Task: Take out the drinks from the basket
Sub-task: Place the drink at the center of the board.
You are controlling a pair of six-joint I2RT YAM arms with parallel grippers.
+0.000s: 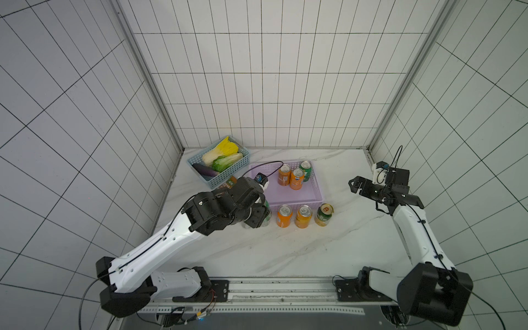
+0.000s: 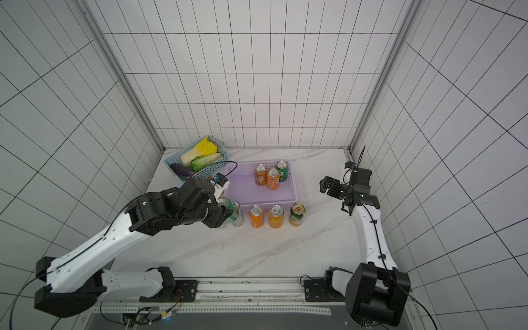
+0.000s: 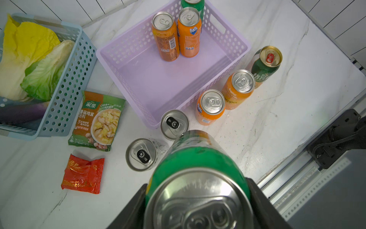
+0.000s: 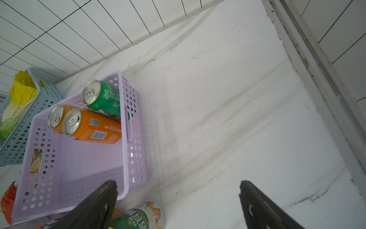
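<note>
Beside the green can, two silver cans

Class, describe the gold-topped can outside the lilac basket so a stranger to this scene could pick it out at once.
Find the lilac basket on the marble table. Cans stand in a row outside its near wall; the green-and-gold can is at the end nearest the right arm. Its lid is gold with a red tab, while the orange cans beside it have silver tops.

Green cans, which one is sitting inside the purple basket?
The green can standing in the lilac basket's far corner. The other green can is gripped by the left end effector, outside the basket.
</note>
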